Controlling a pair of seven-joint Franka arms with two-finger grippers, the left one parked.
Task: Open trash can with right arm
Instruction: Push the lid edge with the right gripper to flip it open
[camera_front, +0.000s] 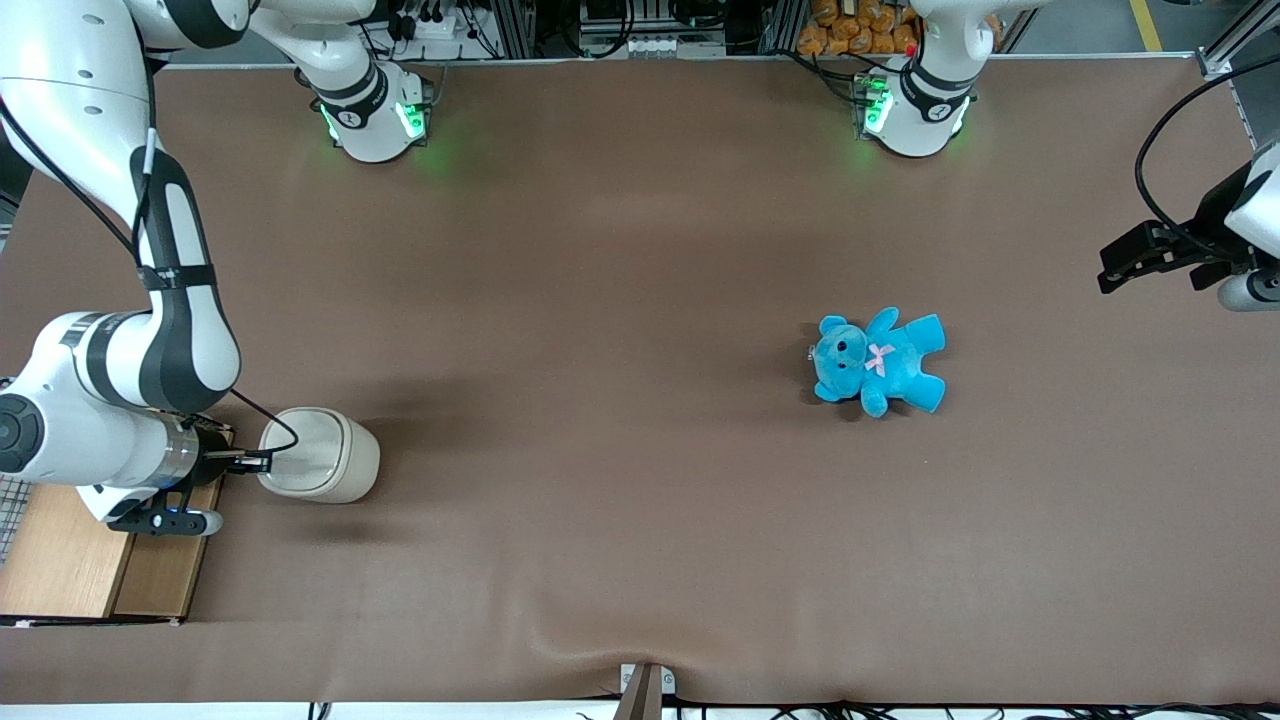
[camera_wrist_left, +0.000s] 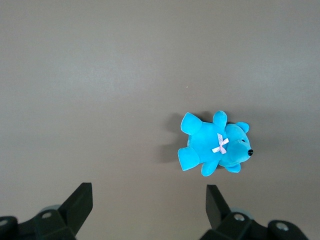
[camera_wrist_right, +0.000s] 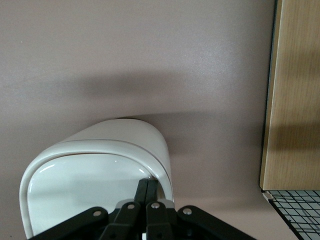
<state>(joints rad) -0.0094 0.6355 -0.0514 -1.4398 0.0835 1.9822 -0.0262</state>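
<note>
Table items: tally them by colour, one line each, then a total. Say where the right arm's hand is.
Cream-white: 1, the trash can
Blue: 1, the teddy bear
Light wood: 1, the wooden box
Total: 3
The hand, fingers together, is at the trash can's lid edge, on the side facing the wooden box.

Cream trash can (camera_front: 330, 455), lid down, by wooden box, claw (camera_wrist_right: 147, 187) tips together at rim

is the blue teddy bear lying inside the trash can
No, the teddy bear lies on the bare brown table toward the parked arm's end, well apart from the trash can, where the gripper sits at the lid edge.
</note>
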